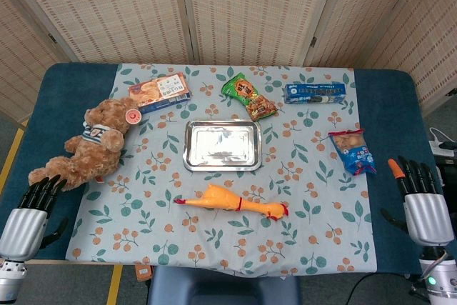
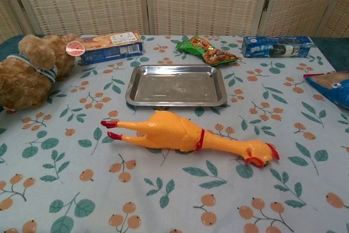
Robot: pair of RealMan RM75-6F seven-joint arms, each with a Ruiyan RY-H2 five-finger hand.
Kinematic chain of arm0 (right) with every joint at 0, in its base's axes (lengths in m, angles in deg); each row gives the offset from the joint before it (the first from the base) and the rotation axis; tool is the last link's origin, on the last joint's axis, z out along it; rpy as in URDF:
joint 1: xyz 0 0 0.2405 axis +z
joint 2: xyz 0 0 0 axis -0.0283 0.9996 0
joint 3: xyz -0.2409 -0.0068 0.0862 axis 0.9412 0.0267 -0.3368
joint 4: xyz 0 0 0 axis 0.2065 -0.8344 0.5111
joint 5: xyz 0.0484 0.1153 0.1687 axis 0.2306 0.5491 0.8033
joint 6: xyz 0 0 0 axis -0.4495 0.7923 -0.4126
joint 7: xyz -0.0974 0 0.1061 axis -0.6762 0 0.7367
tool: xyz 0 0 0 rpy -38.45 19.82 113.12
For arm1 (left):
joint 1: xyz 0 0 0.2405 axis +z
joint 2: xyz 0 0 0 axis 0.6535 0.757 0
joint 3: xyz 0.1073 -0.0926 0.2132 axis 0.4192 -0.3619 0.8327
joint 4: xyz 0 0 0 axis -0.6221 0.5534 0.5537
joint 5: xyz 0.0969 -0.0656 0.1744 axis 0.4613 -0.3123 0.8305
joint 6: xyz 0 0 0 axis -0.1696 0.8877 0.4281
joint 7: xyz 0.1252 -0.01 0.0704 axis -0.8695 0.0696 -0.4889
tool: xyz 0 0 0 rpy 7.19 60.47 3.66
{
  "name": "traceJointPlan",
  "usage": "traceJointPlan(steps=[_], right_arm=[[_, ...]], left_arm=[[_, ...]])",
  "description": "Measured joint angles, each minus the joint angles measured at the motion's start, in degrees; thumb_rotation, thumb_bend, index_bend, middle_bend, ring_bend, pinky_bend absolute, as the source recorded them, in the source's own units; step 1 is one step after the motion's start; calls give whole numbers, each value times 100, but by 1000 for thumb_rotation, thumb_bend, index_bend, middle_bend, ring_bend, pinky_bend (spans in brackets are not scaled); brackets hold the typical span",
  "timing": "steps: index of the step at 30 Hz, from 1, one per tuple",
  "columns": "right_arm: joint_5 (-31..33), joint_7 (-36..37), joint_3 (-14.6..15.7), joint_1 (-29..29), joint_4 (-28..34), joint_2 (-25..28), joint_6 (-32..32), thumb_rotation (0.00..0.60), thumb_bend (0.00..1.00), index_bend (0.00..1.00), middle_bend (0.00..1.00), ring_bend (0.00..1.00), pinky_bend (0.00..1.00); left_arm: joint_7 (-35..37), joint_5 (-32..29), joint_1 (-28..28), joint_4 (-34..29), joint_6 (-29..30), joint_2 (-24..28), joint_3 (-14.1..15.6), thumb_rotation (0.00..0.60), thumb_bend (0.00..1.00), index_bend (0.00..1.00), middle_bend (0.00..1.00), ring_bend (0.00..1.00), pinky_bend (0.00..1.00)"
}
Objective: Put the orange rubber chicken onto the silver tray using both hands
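An orange rubber chicken (image 1: 232,203) (image 2: 185,133) lies on its side on the floral cloth, red feet to the left and head to the right. Just behind it sits the empty silver tray (image 1: 222,145) (image 2: 176,85). My left hand (image 1: 32,208) rests at the near left table edge, fingers extended and holding nothing. At the near right edge my right hand (image 1: 420,198) does the same, its fingers apart and empty. Both hands are far from the chicken. The chest view shows neither hand.
A brown teddy bear (image 1: 89,146) (image 2: 27,69) lies at the left. An orange biscuit box (image 1: 160,91), a green snack bag (image 1: 248,96) and a blue cookie pack (image 1: 315,92) line the back. A blue snack bag (image 1: 352,151) sits right of the tray.
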Motion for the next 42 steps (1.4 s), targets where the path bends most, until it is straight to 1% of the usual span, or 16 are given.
traceJointPlan(steps=[6, 9, 14, 17, 19, 20, 22, 24, 26, 28, 32, 35, 38, 42], right_arm=[[-97, 5, 44, 10, 2, -8, -17, 600, 112, 0, 0, 0, 0], [-186, 76, 133, 44, 25, -13, -139, 600, 112, 0, 0, 0, 0], [-395, 441, 353, 228, 163, -2, -642, 600, 112, 0, 0, 0, 0], [-430, 582, 387, 432, 283, -86, -1016, 600, 114, 3, 3, 0, 6], [-400, 551, 379, 571, 384, -140, -1270, 600, 119, 34, 45, 0, 41], [-364, 516, 365, 678, 458, -172, -1462, 600, 123, 60, 85, 8, 81], [-280, 439, 324, 864, 572, -236, -1778, 600, 129, 97, 129, 37, 130], [-119, 250, 234, 1116, 688, -384, -2130, 600, 133, 160, 182, 95, 189], [98, -48, 122, 1298, 754, -614, -2327, 600, 142, 261, 253, 156, 243], [344, -365, 18, 1400, 790, -852, -2416, 600, 148, 314, 282, 173, 259], [1042, -1203, -216, 1698, 823, -1449, -2653, 600, 172, 326, 284, 175, 265], [1551, -1674, -352, 1940, 809, -1865, -2817, 600, 180, 333, 285, 175, 265], [1963, -2032, -447, 2167, 764, -2217, -2939, 600, 185, 348, 287, 175, 265], [2343, -2330, -510, 2406, 692, -2542, -3039, 600, 187, 349, 287, 182, 271]], left_arm=[[23, -33, -29, 5, -78, -8, 2, 600, 381, 0, 3, 0, 112], [35, 3, -37, -4, -65, -5, 6, 600, 381, 0, 2, 0, 111], [120, 26, -43, -14, -77, 1, 33, 600, 382, 0, 3, 0, 112], [147, 29, -68, -12, -180, 5, 70, 600, 383, 0, 5, 0, 112], [152, 28, -91, -6, -246, 5, 88, 600, 381, 0, 5, 0, 112], [166, 25, -105, -6, -281, 7, 98, 600, 380, 0, 5, 0, 112], [206, 22, -115, -6, -297, 14, 106, 600, 381, 0, 5, 0, 112], [258, 27, -120, -10, -286, 29, 105, 600, 382, 0, 5, 0, 112], [313, 43, -121, -16, -257, 46, 103, 600, 383, 0, 6, 0, 112], [367, 55, -120, -18, -237, 62, 104, 600, 384, 0, 6, 0, 113], [468, 55, -124, -17, -233, 95, 106, 600, 385, 0, 6, 1, 112], [529, 49, -135, -9, -266, 112, 118, 600, 384, 0, 7, 1, 113], [602, 18, -146, 4, -297, 130, 119, 600, 384, 0, 7, 1, 113], [674, -12, -147, 13, -293, 158, 105, 600, 385, 0, 8, 1, 114]])
